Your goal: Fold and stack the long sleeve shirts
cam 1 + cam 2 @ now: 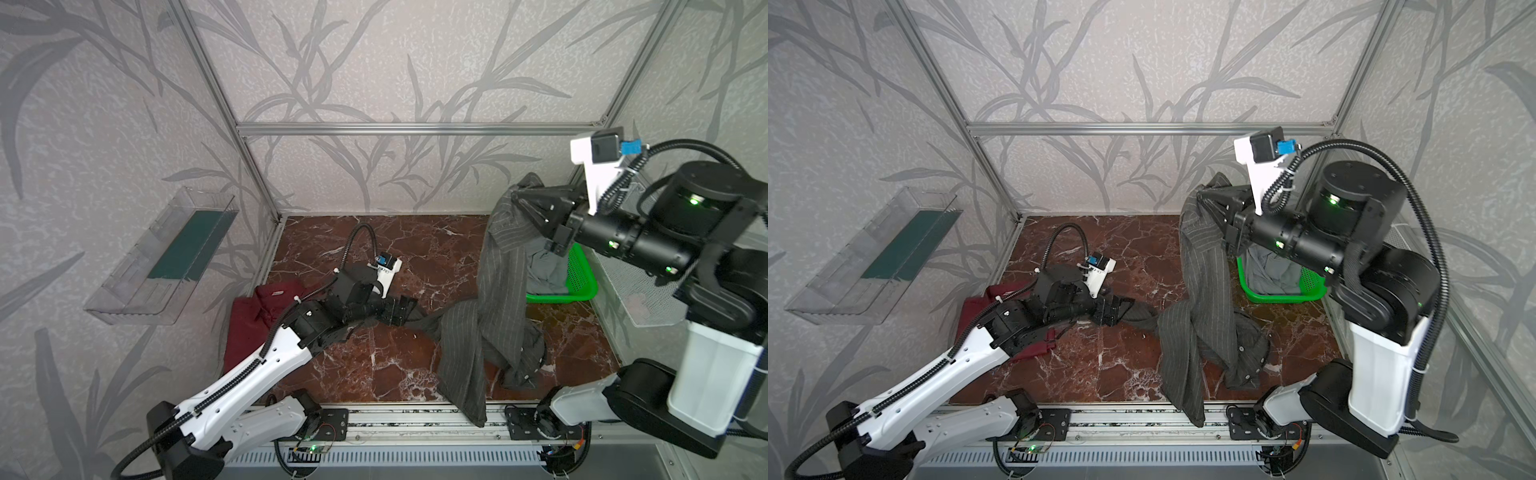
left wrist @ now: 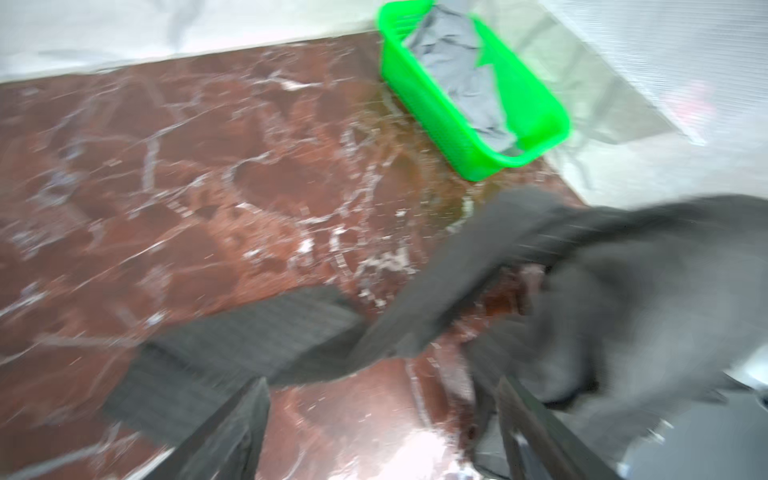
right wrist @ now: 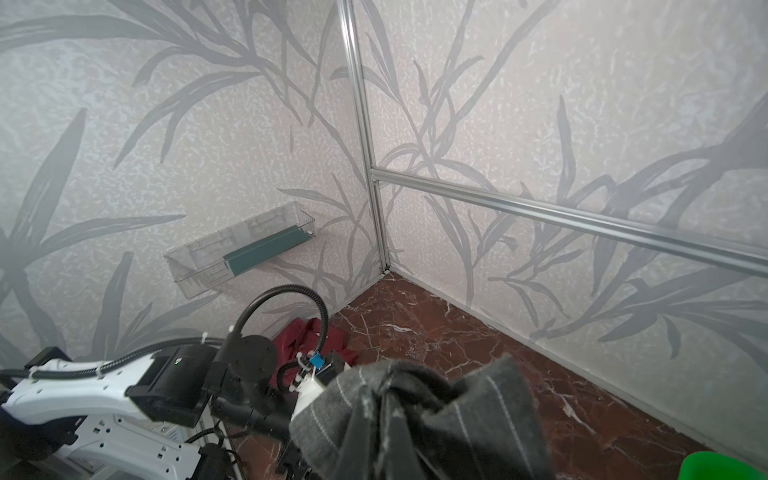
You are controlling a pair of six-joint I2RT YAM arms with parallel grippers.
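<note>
Over the red marble surface (image 1: 374, 249), in both top views, the right claw (image 1: 517, 198) sits high at back right, clenched on a bunch of the grey pinstripe shirt (image 1: 461, 345). Fabric hangs from it in a long drape and piles up on the surface at centre-right. One end spills over the front edge onto the alu rail (image 1: 415, 419). A sleeve runs left along the surface to the left claw (image 1: 404, 311), which is low w/ jaws spread; the sleeve end is at its tips, not clamped. Maroon shirt (image 1: 249, 320) lies at far left by the wall, partly under the left arm (image 1: 249, 374). Green basket (image 1: 584, 276) stands at back right behind the drape, w/ a light grey cloth (image 1: 544, 266) in it.

Left wrist view, blurry: fingers (image 2: 232, 432) wide apart, sleeve cuff lying across the marble just ahead, reaching one of them. Rest of the shirt is heaped beside; basket beyond.

Right wrist view: pinstripe fabric bunched round the shut claw. Maroon shirt shows beyond the left arm, near the wall corner, w/ a clear wall bin (image 3: 241, 253) above it.
</note>
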